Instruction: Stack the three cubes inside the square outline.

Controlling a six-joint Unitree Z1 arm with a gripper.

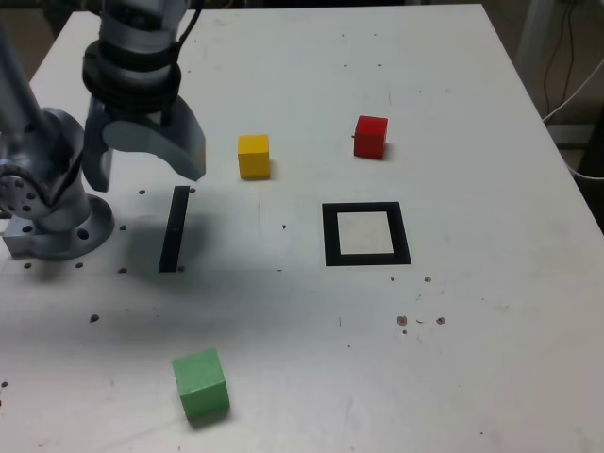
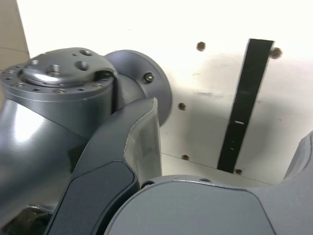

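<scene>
On the table [image 1: 453, 330], can see three cubes, well apart and all outside the square outline [image 1: 366, 209]. Can find the red cube [image 1: 370, 138] the closest to the far right corner of the table in the exterior view, beyond the outline. Can find the yellow cube [image 1: 254, 157] to the exterior view's left of the red one, at a similar distance from the far edge. Can find the green cube [image 1: 201, 384] the most away from the far edge, in the near left part of the table. Between the yellow and green cubes in depth, but more toward the right edge, can notice the outline, flat, black around white. Toward the left edge, can see the narrow black strip [image 1: 175, 229], near the arm base [image 1: 61, 226]. Above this left side of the table, can see the gripper [image 1: 146, 177] hanging, open, with fingers [image 2: 144, 139] wide apart and holding nothing. Past the right edge, can notice thin cables [image 1: 569, 57].
</scene>
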